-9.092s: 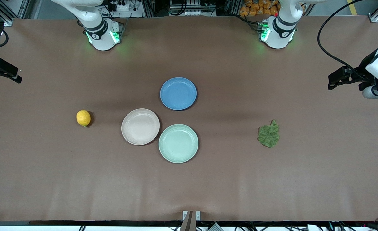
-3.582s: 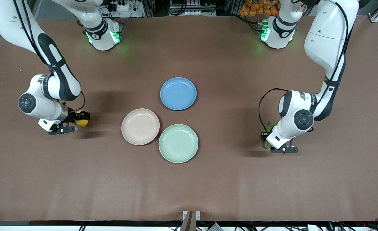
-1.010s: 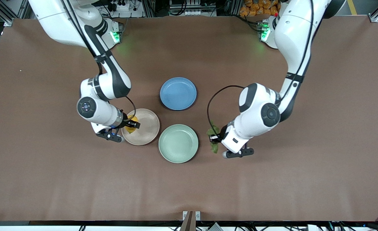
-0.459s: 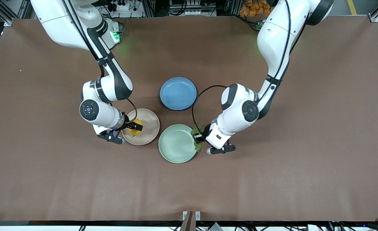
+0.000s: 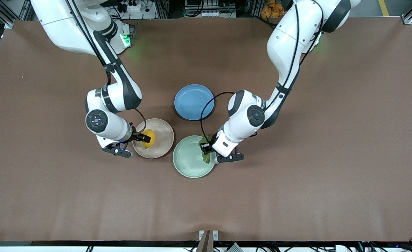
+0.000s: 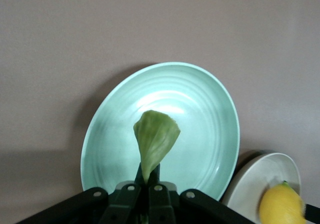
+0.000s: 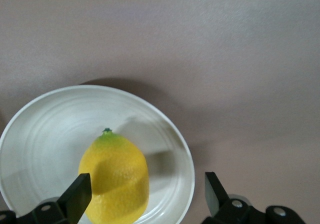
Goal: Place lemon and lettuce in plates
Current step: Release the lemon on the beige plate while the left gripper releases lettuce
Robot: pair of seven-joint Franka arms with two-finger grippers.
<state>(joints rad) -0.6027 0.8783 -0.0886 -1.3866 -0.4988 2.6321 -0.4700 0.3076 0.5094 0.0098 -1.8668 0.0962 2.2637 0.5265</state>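
Both arms moved in w/ loads: left gripper (image 6: 148, 186) now pinches ruffled dark green lettuce (image 6: 155, 141) over pale mint plate (image 5: 188, 164), while right gripper (image 7: 145, 196), spread, has small yellow lemon (image 7: 116, 179) on beige-pink plate (image 7: 40, 119), so lettuce release looks next.

The brown bench (image 5: 297, 196) carries three round plates close together at its middle. The beige-pink plate (image 5: 162, 140) lies under the right arm's jaws, the mint green plate (image 5: 188, 162) under the left arm's jaws, close beside it. The blue plate (image 5: 191, 101) lies near both, under neither.
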